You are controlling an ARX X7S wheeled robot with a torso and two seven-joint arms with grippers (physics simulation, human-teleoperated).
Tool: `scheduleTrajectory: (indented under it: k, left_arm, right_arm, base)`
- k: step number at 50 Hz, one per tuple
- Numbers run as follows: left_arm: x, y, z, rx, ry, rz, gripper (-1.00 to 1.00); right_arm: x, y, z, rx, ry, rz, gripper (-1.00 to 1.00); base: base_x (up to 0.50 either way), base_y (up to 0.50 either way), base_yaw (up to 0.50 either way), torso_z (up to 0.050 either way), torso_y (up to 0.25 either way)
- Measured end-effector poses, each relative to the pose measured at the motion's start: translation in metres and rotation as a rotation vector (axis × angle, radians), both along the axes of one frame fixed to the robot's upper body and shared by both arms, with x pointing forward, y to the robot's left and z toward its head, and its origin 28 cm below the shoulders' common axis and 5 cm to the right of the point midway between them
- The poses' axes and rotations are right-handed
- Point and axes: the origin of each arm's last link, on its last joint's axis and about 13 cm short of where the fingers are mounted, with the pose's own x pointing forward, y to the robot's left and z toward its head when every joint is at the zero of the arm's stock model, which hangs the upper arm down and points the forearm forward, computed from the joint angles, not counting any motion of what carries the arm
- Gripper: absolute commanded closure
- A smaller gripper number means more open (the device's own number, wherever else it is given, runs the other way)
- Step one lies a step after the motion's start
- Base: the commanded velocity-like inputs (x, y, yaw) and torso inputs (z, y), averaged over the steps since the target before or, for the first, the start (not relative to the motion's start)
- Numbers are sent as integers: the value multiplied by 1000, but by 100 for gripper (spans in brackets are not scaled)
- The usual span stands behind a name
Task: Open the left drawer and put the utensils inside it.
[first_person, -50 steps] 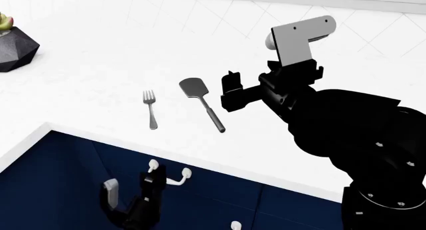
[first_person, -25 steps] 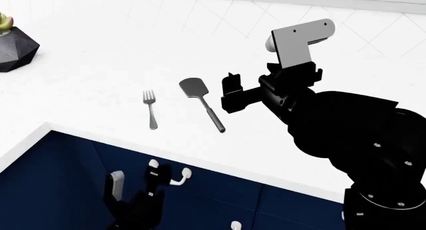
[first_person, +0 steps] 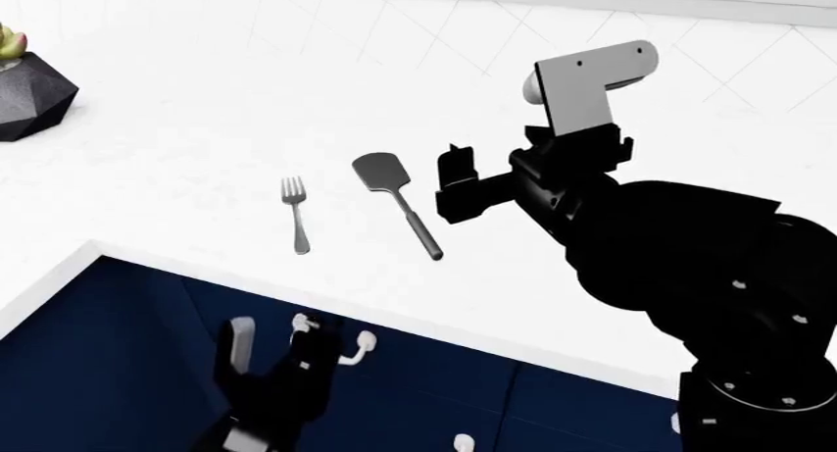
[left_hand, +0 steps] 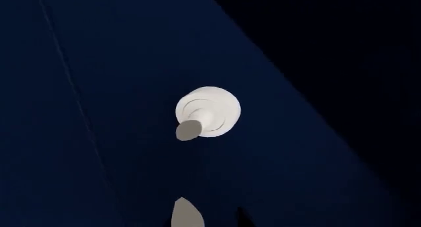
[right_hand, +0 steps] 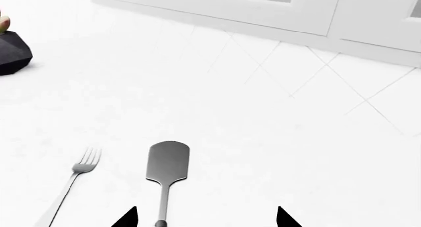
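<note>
With my left gripper spread open right at the white handle of the left drawer, fork and spatula waiting on the counter, I risk clamping beside the bow and slipping off.

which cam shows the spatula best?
Right wrist view: the spatula sits close, low and left of centre, blade fully visible, though its handle end runs out of frame. Head view shows the whole spatula, smaller, beside the fork. Left wrist view shows none of it.
</note>
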Motion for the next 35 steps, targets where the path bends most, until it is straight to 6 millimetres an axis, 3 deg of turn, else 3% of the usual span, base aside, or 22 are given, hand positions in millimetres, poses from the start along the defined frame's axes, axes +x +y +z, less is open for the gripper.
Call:
scheduleTrajectory:
  k: [23, 35]
  left_arm:
    - [-7, 2, -4, 22, 10, -2, 100]
    - [-72, 14, -14, -55, -43, 64, 100]
  right_arm:
    - [3, 2, -1, -31, 34, -37, -100]
    - [2, 4, -2, -35, 38, -29, -100]
  base:
    - [0, 0, 0, 0, 2]
    - [-3, -1, 1, 1, 1]
